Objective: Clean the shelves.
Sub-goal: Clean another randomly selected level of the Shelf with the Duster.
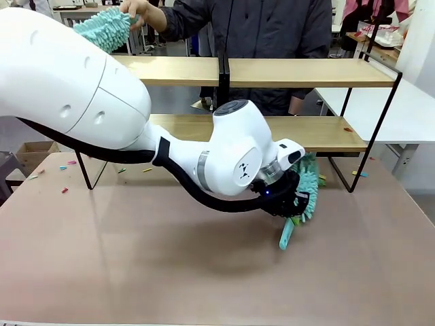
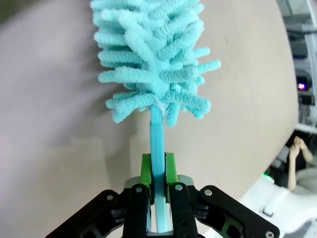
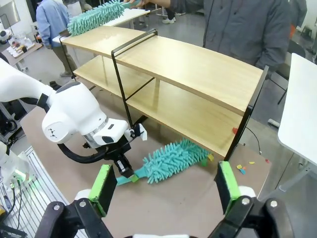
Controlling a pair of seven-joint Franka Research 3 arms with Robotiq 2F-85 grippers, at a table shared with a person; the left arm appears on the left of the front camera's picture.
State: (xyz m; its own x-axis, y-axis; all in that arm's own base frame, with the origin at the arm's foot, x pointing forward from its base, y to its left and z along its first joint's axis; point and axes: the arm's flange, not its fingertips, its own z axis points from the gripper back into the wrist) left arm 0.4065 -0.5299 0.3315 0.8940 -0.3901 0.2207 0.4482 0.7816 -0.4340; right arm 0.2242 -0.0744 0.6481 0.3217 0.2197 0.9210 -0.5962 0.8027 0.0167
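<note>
Shelves stand across the far half of the brown table, two light boards on a black frame with a central upright.

Left gripper sits low in front of the shelves' right half. In its wrist view the green pads are clamped on the handle of a teal duster. The duster's fluffy head lies close to the front edge of the lower board, near the right end frame; cannot tell whether it touches.

Right gripper hangs well back from the shelves, fingers wide apart, nothing between them.

At the left end of the top board, the person's hand holds a second duster.

Coloured scraps lie on the table around the shelves' feet
</note>
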